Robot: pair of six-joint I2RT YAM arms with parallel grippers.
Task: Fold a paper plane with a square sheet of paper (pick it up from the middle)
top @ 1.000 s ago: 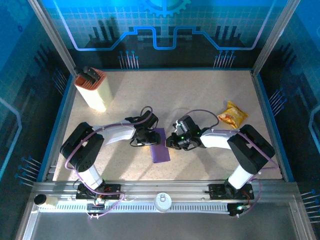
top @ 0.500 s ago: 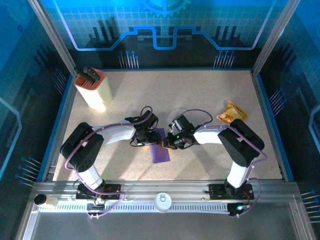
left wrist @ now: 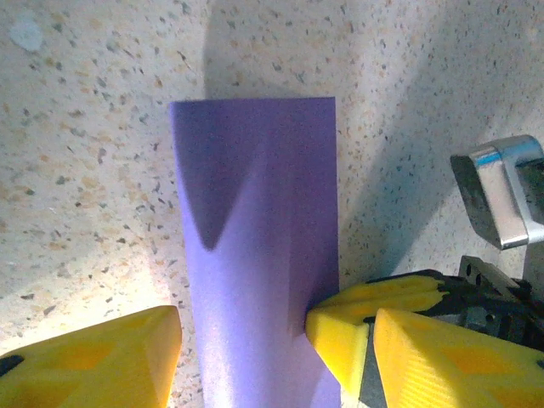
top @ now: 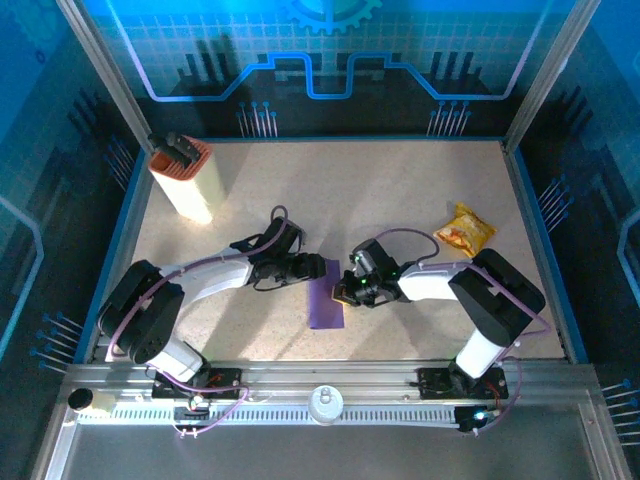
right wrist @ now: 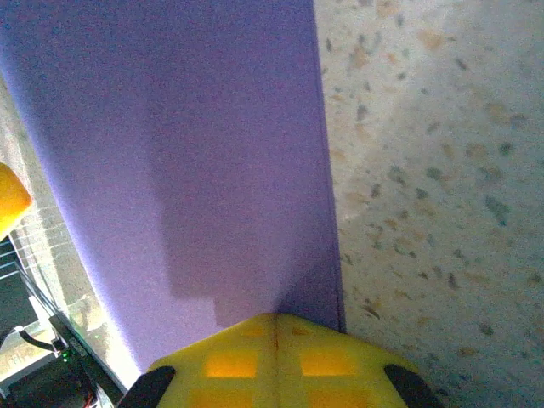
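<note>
Square sheet of paper [top: 325,300]: flat purple strip, left jaws open astride, right jaws shut at edge.

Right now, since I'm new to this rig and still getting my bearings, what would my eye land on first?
The purple sheet of paper, folded into a narrow strip, lies flat at centre. The left gripper is open astride it, and the right gripper is shut at its right edge. Off to the sides sit a tall cream-and-orange box at far left and a yellow-orange crinkly snack packet at right.
</note>
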